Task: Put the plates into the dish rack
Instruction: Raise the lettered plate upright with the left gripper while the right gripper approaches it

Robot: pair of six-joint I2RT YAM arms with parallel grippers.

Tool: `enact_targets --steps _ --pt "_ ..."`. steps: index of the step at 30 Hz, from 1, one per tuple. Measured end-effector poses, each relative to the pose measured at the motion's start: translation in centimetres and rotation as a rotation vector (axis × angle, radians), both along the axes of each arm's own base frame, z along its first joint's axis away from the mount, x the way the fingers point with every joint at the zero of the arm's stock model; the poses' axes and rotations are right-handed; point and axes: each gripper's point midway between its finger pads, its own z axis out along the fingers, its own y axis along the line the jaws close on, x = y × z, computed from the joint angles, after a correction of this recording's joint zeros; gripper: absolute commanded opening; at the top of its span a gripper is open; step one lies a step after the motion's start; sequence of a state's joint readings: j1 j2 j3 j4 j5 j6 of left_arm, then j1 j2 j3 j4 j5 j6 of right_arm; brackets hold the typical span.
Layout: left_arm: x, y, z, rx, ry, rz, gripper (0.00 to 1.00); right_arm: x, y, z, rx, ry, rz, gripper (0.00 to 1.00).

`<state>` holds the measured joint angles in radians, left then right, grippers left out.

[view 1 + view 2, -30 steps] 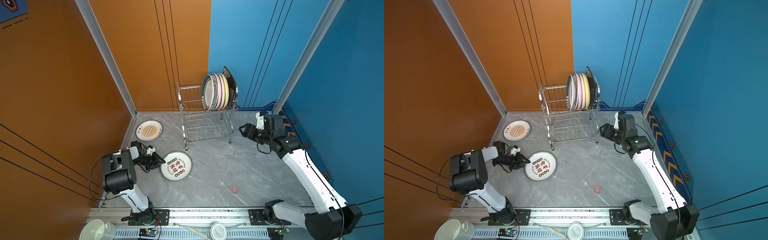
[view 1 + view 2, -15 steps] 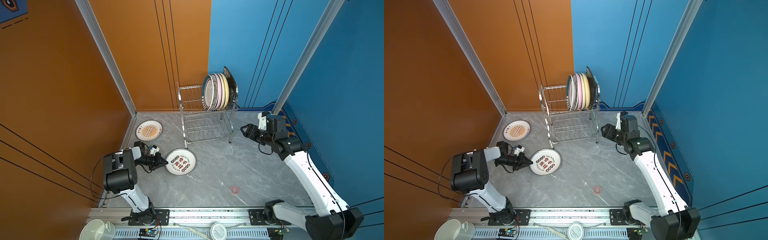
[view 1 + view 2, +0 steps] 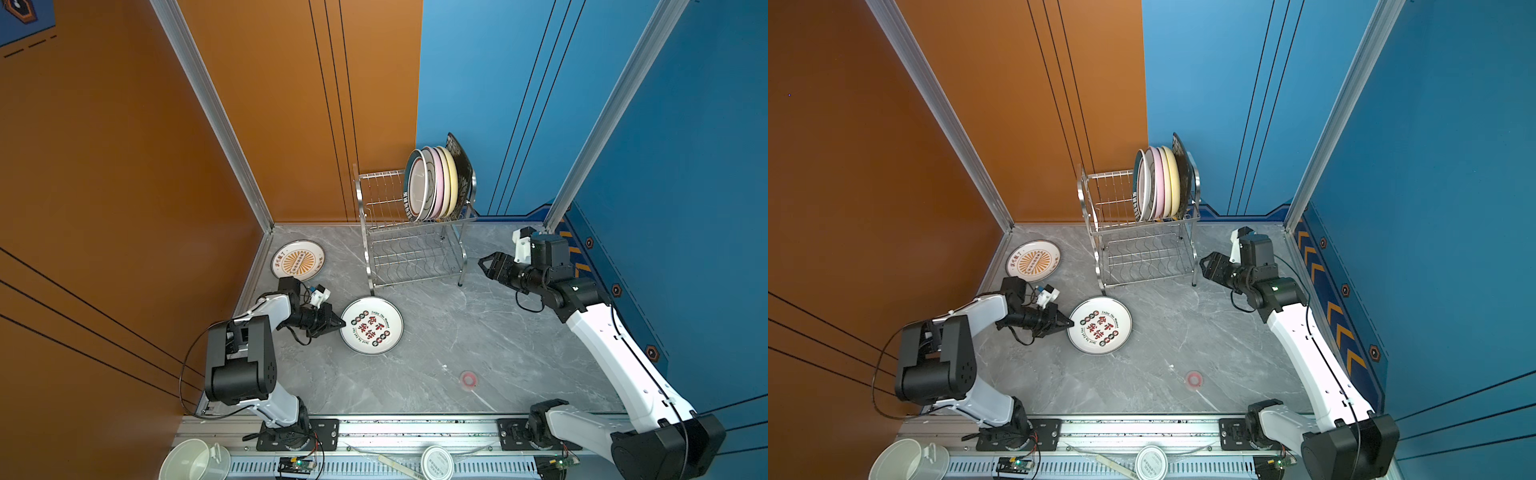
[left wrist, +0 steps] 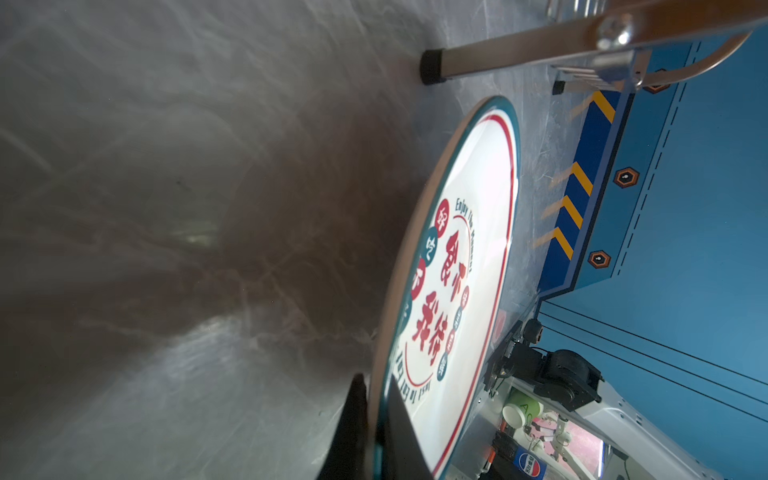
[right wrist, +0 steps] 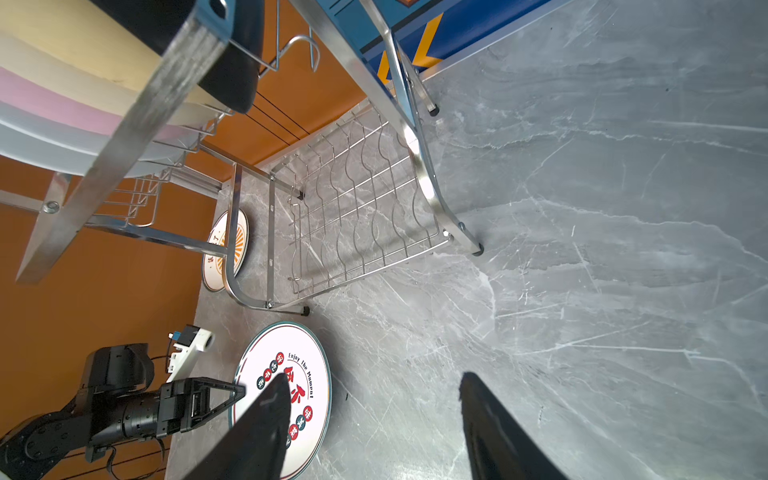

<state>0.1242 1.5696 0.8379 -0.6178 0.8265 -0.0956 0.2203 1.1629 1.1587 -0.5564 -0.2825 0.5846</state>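
Observation:
My left gripper (image 3: 341,323) (image 3: 1070,324) (image 4: 376,399) is shut on the rim of a white teal-rimmed plate with red Chinese print (image 3: 371,325) (image 3: 1099,325) (image 4: 465,249), low over the table, just in front of the dish rack (image 3: 411,253) (image 3: 1142,249) (image 5: 365,208). A second printed plate, orange (image 3: 297,259) (image 3: 1034,260) (image 5: 226,249), lies flat near the left wall. Several plates (image 3: 436,183) (image 3: 1160,183) stand upright at the right end of the rack's upper tier. My right gripper (image 3: 484,264) (image 3: 1204,264) (image 5: 374,380) hangs open and empty right of the rack.
The rack's tube legs (image 4: 498,54) stand close to the held plate. A small red ring (image 3: 468,378) lies on the grey table. A white jug (image 3: 195,459) and a round white lid (image 3: 437,461) sit beyond the front rail. Orange and blue walls enclose the table.
My left gripper has shut on the red-print plate's rim and carried it rightward, toward the rack's front leg. The right arm has barely moved.

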Motion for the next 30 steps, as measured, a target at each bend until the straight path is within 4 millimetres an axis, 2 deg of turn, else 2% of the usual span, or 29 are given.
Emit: enact_targets --steps 11,16,23,26,30 --pt "0.8 -2.7 4.2 -0.039 -0.062 -0.066 0.00 -1.2 3.6 -2.1 0.046 0.073 0.132 0.65" --pt "0.8 -4.6 6.8 -0.062 -0.112 -0.110 0.00 -1.7 6.9 -2.9 0.105 0.108 0.241 0.66" --pt "0.9 -6.6 10.3 -0.087 -0.182 -0.151 0.00 -3.1 12.9 -4.5 0.209 0.188 0.443 0.67" --pt "1.3 -6.8 11.5 -0.102 -0.204 -0.154 0.00 -3.7 14.3 -5.1 0.234 0.219 0.498 0.67" --pt "1.6 -7.1 12.5 -0.120 -0.220 -0.153 0.00 -4.1 15.3 -5.7 0.256 0.246 0.539 0.67"
